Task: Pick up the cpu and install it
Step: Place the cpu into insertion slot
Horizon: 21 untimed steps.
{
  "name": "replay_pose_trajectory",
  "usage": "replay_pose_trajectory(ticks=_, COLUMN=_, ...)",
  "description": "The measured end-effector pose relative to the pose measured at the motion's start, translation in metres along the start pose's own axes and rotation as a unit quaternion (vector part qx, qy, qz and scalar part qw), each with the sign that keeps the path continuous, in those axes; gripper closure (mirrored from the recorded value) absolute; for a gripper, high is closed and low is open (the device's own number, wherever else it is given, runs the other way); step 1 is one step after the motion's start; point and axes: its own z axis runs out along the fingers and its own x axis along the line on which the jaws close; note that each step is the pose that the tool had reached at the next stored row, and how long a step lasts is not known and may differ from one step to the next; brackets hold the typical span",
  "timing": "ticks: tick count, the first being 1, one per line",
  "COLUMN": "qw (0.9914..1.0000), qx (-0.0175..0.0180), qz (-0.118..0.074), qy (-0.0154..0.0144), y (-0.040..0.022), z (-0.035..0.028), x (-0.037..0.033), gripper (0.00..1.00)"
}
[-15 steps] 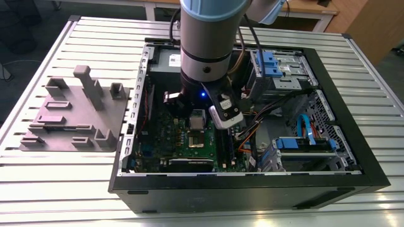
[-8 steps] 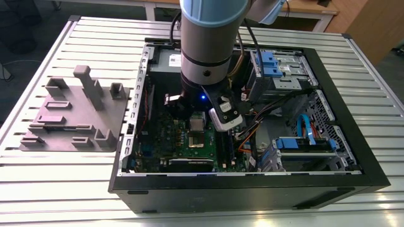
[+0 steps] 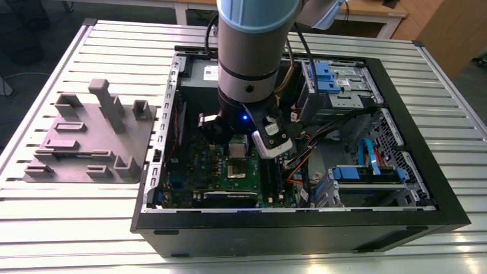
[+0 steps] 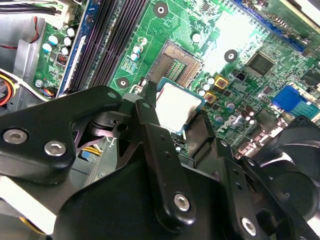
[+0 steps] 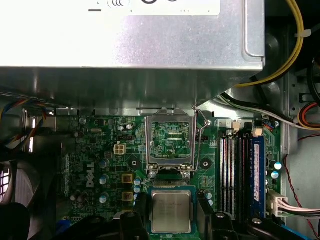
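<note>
- Tabletop [image 3: 76, 228]: slatted metal, carrying two lots.
- Grey plastic plate [image 3: 84, 137]: has upright blocks and lies near the tabletop's edge at the exterior view's left, apart from the case.
- Computer case [image 3: 304, 220]: black, lying on its side with the open side up. It takes the tabletop's middle and the exterior view's right.
- Arm [image 3: 251, 57]: reaches straight down into the case, above the motherboard [image 5: 95, 150].
- Gripper [image 4: 175, 114] [image 5: 171, 206]: black. Its fingers [image 4: 150, 112] [image 5: 141, 205] are drawn in against two opposite edges of the cpu, gripping it between them.
- Cpu [image 4: 175, 102] [image 5: 171, 214]: small silvery-grey square, metal top up and lying level. It is over the open socket [image 4: 175, 62], just beside the frame's hinge. It does not rest on the socket yet.
- Load frame [image 5: 170, 118]: shiny metal, swung up and standing open at the socket's far edge, with the board showing through its window.
- Memory slots [image 5: 232, 170]: black and blue, running along the board's edge beside the socket.
- Power supply [image 5: 125, 40]: grey metal box beyond the frame.
</note>
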Motion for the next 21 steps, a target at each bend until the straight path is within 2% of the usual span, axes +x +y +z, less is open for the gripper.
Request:
replay_pose_trajectory(ticks=7, qw=1.0, qx=-0.0003, qz=0.0, qy=-0.0001, y=0.0, z=0.001, x=0.0, gripper=0.53)
replay_pose_trajectory(ticks=17, qw=1.0, qx=0.0, qz=0.0, qy=0.0001, y=0.0009, z=0.0185, x=-0.0001, gripper=0.53)
replay_pose_trajectory(ticks=21, qw=1.0, qx=0.0001, qz=0.0, qy=0.0002, y=0.0002, z=0.0217, x=0.0, gripper=0.53)
